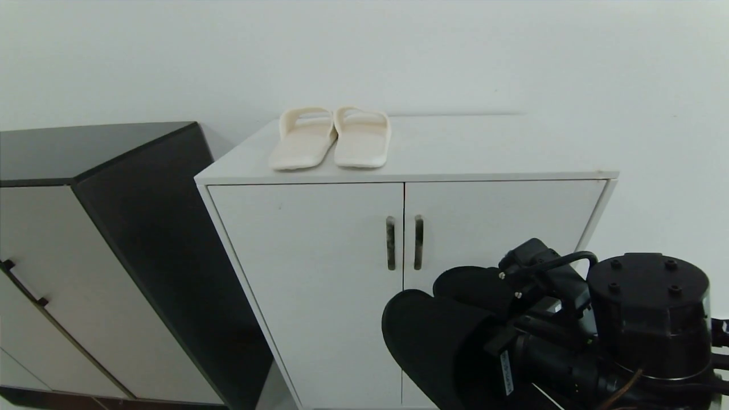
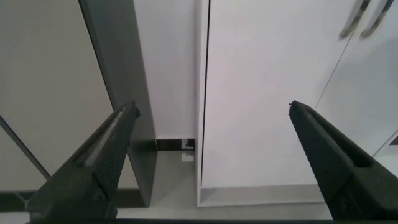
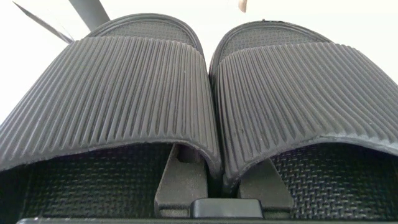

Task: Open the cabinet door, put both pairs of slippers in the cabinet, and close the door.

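The white cabinet (image 1: 319, 273) stands in front of me with both doors closed, its two dark handles (image 1: 404, 243) side by side at the middle. A cream pair of slippers (image 1: 331, 138) lies on its top, toward the left. In the head view my right gripper (image 1: 515, 310) sits low before the right door, shut on a black pair of slippers (image 1: 438, 336). The right wrist view shows the ribbed straps of the black pair of slippers (image 3: 205, 93), with the fingers (image 3: 180, 183) pinching their inner edges together. My left gripper (image 2: 211, 155) is open and holds nothing, low by the cabinet's left door (image 2: 267, 93).
A dark cabinet (image 1: 142, 228) with a black top and light doors stands close on the left, leaving a narrow gap (image 2: 171, 143) to the white one. A plain wall rises behind. Floor (image 2: 174, 180) shows below the gap.
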You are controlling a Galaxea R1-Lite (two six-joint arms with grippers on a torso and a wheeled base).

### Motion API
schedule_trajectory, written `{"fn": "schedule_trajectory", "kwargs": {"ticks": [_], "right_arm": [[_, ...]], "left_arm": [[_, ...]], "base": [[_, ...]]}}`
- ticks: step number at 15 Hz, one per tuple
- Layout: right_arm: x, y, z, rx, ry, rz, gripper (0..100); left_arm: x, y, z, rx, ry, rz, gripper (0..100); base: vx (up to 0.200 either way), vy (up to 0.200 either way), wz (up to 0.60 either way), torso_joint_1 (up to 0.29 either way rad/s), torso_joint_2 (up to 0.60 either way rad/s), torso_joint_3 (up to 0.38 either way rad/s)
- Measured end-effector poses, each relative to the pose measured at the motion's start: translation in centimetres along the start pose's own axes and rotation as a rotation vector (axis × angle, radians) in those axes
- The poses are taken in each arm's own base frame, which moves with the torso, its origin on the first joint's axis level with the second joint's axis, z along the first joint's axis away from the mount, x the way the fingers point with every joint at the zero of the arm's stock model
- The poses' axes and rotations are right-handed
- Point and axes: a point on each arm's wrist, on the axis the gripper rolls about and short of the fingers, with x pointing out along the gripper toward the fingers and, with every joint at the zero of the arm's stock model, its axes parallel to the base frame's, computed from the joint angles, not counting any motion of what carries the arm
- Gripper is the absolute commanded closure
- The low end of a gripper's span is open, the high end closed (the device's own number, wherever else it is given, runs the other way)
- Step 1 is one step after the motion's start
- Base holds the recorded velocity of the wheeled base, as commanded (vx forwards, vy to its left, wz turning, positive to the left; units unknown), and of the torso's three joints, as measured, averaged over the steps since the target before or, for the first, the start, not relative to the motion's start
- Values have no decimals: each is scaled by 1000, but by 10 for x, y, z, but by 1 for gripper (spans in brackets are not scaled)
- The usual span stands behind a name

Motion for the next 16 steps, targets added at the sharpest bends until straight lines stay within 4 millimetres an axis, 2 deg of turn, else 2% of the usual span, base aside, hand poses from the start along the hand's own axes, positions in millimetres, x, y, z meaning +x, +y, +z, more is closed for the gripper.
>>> {"fn": "schedule_trajectory", "kwargs": {"ticks": [6,8,9,12,14,16], "right_arm": [[-1,1,-1,-3,3,9,100],[-1,3,-1,-5,4,14,100],[-1,3,-2,-5,4,16,100],[-1,3,-2,-6,5,18,100],[-1,3,-1,-7,4,18,100],[-1,4,-2,-9,5,22,100]], "left_arm": [[0,0,0,4,4,3,0],[-1,0,8,19,-18,5,0],[-2,0,16,20,-31,4,0],[3,-2,61,23,-48,-42,0],[24,-5,89,27,-21,-161,0],[54,-9,109,37,12,-290,0]], "base": [[0,0,0,-98,457,355],[0,0,0,-34,435,393],[0,0,0,2,442,417],[0,0,0,-4,177,165],[0,0,0,1,25,21],[0,0,0,0,0,0]]}}
